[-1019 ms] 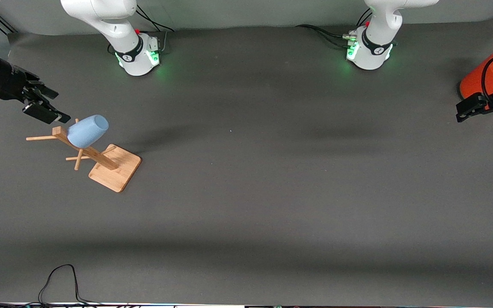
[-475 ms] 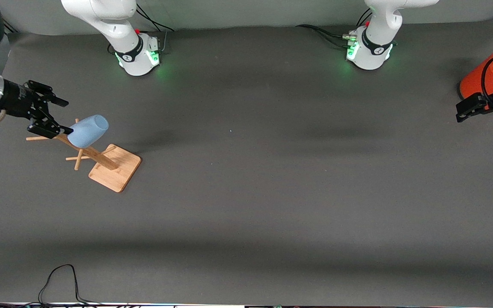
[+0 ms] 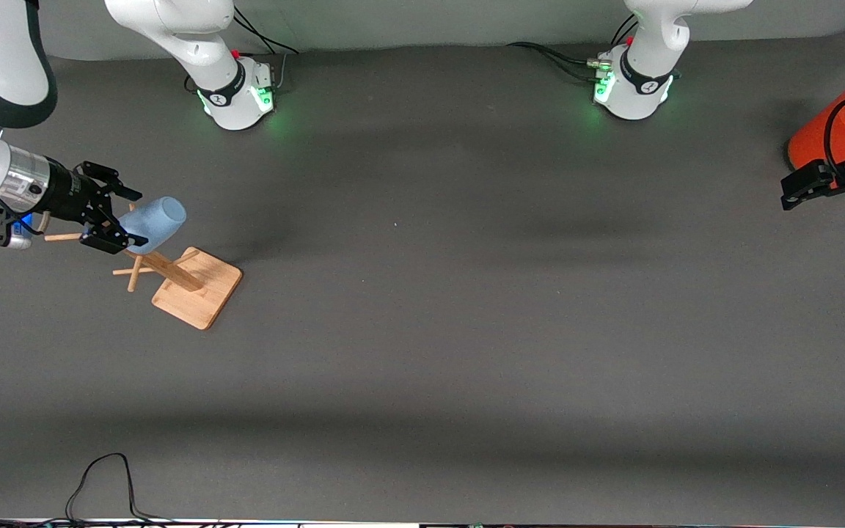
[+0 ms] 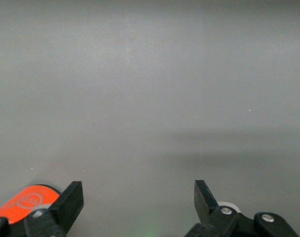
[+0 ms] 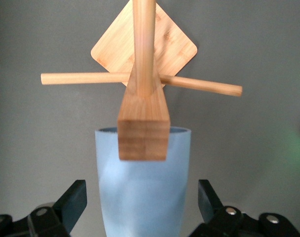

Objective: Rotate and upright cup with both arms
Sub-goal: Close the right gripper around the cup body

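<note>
The light-blue cup [image 3: 155, 222] hangs tilted on a peg of a wooden rack [image 3: 195, 292] at the right arm's end of the table. My right gripper [image 3: 125, 218] is open, with one finger on each side of the cup's narrow closed end and gaps showing on both sides. In the right wrist view the cup [image 5: 142, 192] sits between the fingers of the right gripper [image 5: 142, 202], with the rack's post [image 5: 144, 118] in front of its rim. My left gripper [image 3: 796, 192] waits, open and empty, beside the orange can [image 3: 826, 136]. It also shows open in the left wrist view [image 4: 139, 200].
The rack's square base [image 5: 145, 39] and thin cross pegs [image 5: 199, 86] spread out around the cup. The orange can [image 4: 26, 200] stands at the table's edge at the left arm's end. A black cable [image 3: 100, 477] lies near the table's front edge.
My right gripper has moved in from the table's end toward the cup and now brackets its closed end. The cup, the rack and the left arm have not moved.
</note>
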You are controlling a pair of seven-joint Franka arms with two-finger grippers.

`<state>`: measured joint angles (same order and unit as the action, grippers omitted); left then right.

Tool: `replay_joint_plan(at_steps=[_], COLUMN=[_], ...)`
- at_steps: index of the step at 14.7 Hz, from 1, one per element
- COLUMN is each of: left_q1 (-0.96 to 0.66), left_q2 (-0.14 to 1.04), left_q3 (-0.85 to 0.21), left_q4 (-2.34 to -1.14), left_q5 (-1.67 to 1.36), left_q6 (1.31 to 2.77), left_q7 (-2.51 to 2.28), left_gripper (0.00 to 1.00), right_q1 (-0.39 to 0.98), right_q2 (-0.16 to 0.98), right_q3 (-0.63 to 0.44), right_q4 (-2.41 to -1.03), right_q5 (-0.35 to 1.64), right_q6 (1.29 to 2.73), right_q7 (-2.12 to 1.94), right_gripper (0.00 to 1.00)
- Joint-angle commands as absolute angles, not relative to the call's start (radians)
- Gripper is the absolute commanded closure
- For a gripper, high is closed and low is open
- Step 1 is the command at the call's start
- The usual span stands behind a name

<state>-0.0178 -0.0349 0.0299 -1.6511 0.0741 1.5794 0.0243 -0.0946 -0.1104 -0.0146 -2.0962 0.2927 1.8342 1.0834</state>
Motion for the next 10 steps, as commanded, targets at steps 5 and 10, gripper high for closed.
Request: replay_joint_plan(at_steps=[5,10], left_q1=[-0.025,-0.025], left_q2=[-0.025,-0.025], left_q3=[0.034,0.034], left_q4=[-1.628,-1.628], left_q5=[0.077,0.077], left_q6=[1.56,1.56], left_q7=[0.038,0.038], left_gripper=[0.0,0.0], right_q1=[-0.086,-0.086], right_q2=[-0.075,-0.077], right_q3=[-0.009,-0.008], right_q4=[-2.135,-2.125], right_q5=[0.314,0.318], right_q6=[1.921,1.908], right_q7=[1.1,1.1], right_gripper=[0.17,0.3])
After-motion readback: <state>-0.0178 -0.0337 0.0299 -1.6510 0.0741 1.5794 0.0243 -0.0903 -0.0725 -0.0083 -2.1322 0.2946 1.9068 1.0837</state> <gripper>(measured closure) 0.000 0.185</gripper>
